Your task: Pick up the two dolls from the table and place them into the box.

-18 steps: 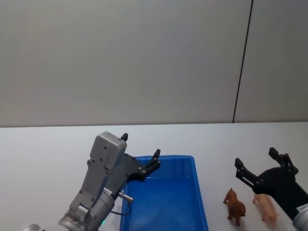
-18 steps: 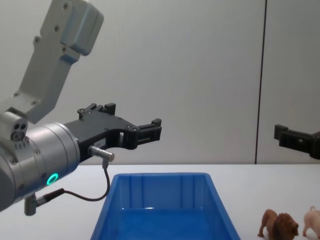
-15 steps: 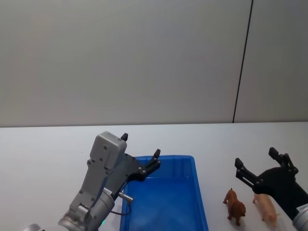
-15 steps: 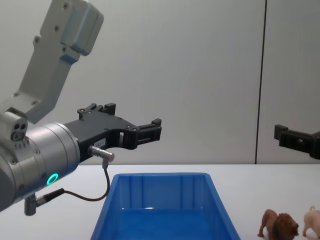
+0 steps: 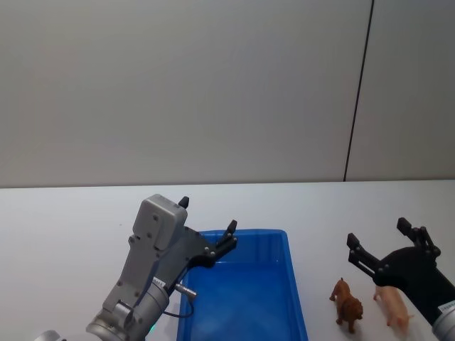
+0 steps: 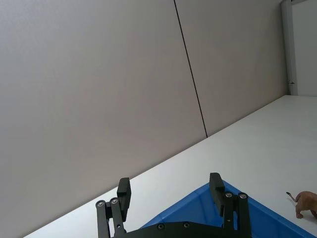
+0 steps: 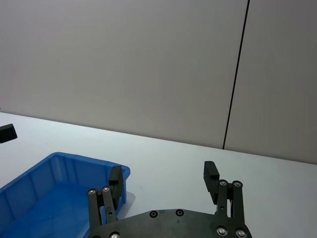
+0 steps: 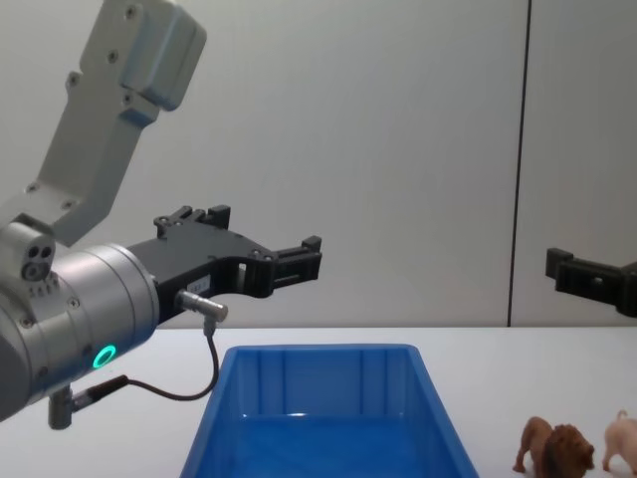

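Two dolls stand on the white table [image 5: 71, 213] to the right of the box: a brown lion [image 5: 346, 304] [image 8: 555, 448] and a pale pink pig [image 5: 393, 305] [image 8: 622, 443]. The blue box [image 5: 245, 234] [image 8: 318, 352] [image 7: 59, 186] has nothing in it that I can see. My left gripper [image 5: 207, 214] [image 6: 170, 184] hovers open above the box's far left corner, holding nothing. My right gripper [image 5: 377, 232] [image 7: 163, 174] hangs open above and just behind the dolls, also with nothing in it. In the left wrist view the lion [image 6: 307, 201] peeks in at the edge.
A grey wall with one dark vertical seam [image 5: 359, 92] rises behind the table. White tabletop stretches behind the box and to its left. The left arm's grey housing [image 8: 119, 90] stands tall over the table's near left.
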Motion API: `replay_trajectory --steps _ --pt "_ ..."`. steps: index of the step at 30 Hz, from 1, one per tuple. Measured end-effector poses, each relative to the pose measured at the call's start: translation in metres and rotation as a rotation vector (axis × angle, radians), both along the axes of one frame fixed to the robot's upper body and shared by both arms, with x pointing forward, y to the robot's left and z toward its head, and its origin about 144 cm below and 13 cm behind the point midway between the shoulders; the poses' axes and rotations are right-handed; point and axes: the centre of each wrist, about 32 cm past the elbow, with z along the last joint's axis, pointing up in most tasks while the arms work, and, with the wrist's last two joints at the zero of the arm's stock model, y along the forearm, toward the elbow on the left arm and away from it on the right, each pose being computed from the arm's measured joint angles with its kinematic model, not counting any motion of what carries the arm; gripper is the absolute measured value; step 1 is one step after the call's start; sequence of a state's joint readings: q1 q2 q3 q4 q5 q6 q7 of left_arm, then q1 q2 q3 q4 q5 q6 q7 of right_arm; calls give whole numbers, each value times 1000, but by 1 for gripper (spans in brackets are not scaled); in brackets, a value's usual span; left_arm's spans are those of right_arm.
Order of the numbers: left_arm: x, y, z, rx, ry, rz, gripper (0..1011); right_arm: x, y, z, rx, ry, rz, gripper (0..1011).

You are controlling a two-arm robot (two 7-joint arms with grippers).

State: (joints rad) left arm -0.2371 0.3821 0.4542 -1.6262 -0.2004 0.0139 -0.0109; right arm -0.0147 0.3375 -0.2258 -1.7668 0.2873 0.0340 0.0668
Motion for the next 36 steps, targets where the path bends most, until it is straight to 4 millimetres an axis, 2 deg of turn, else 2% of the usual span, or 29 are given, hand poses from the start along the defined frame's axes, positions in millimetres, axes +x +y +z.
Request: replay_trajectory --steps 23,36 --pt "0 0 0 0 0 0 1002 0 0 0 -1 1 -3 1001" --pt "0 0 0 0 0 0 1001 0 2 1 -15 60 -66 1001"
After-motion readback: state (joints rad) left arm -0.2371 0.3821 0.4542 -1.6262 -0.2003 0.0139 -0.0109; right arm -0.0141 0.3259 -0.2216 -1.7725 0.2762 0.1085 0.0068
